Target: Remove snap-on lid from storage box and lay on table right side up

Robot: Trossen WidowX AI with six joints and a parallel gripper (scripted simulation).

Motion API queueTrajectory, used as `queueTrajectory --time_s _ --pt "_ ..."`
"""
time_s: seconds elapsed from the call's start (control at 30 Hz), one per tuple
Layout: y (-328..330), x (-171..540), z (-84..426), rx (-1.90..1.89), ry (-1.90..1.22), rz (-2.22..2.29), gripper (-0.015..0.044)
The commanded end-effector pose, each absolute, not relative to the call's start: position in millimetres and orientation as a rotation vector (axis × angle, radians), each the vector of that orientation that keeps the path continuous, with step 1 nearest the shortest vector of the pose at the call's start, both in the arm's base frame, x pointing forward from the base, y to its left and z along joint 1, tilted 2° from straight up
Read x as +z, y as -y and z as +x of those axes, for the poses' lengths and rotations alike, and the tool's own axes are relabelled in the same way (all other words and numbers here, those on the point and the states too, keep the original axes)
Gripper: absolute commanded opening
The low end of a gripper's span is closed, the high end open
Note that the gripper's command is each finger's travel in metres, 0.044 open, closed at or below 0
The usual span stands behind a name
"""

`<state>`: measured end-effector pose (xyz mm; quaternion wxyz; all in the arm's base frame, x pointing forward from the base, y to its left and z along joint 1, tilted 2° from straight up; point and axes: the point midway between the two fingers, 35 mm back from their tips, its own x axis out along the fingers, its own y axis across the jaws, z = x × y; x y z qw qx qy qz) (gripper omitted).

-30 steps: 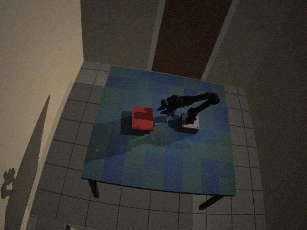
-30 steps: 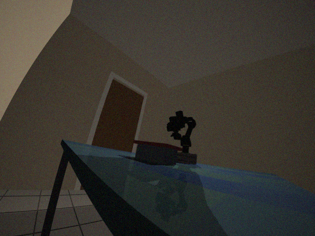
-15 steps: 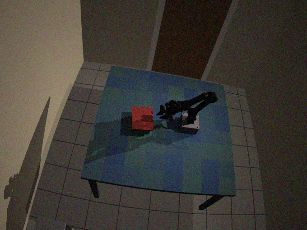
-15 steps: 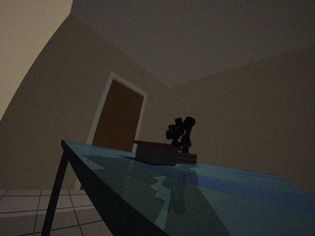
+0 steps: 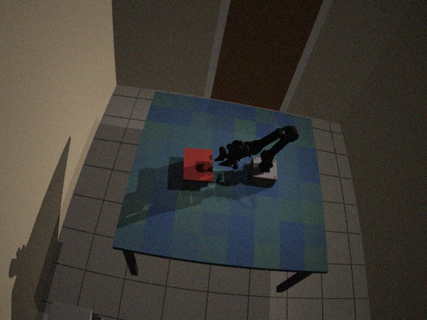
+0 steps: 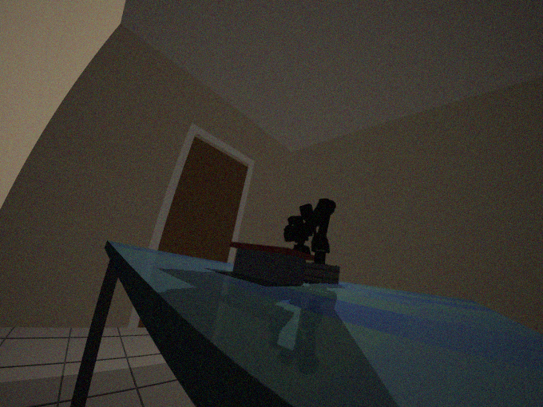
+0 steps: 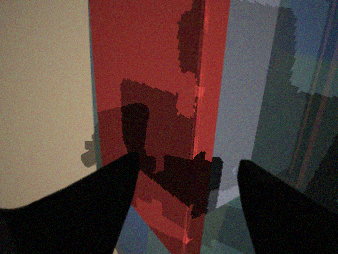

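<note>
The red lid [image 5: 196, 157] [image 6: 271, 249] [image 7: 145, 50] lies flat on the storage box, its rim overhanging the walls. The grey box [image 6: 267, 265] [image 7: 245, 75] stands on the table [image 5: 213, 241] and is hidden under the lid in the top view. My gripper [image 5: 217, 161] [image 7: 190, 160] is partly open and holds nothing. It is just to the right of the lid in the top view, pointing toward its right edge. In the wrist view that edge shows between the two fingertips. In the exterior view the fingertips are hidden behind the lid.
The arm stands on a light block [image 5: 270, 174] [image 6: 326, 274] to the right of the box in the top view. Dark shadows of the arm and box fall across the lid and the table. A wall [image 7: 40, 75] shows at the left of the wrist view.
</note>
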<state>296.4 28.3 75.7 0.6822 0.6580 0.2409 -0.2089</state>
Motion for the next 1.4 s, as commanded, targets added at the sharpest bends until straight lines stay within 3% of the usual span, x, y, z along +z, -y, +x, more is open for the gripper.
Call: queueTrajectory --time_s 0.0,1.0,1.07,1.37 --pt "-29 73 302 -0.464 -0.544 1.474 0.0235" --pt "-30 42 335 -0.462 -0.542 1.474 0.0235" --pt "-30 42 335 -0.462 -0.542 1.474 0.0183" --pt "-30 42 335 -0.462 -0.542 1.474 0.0122"
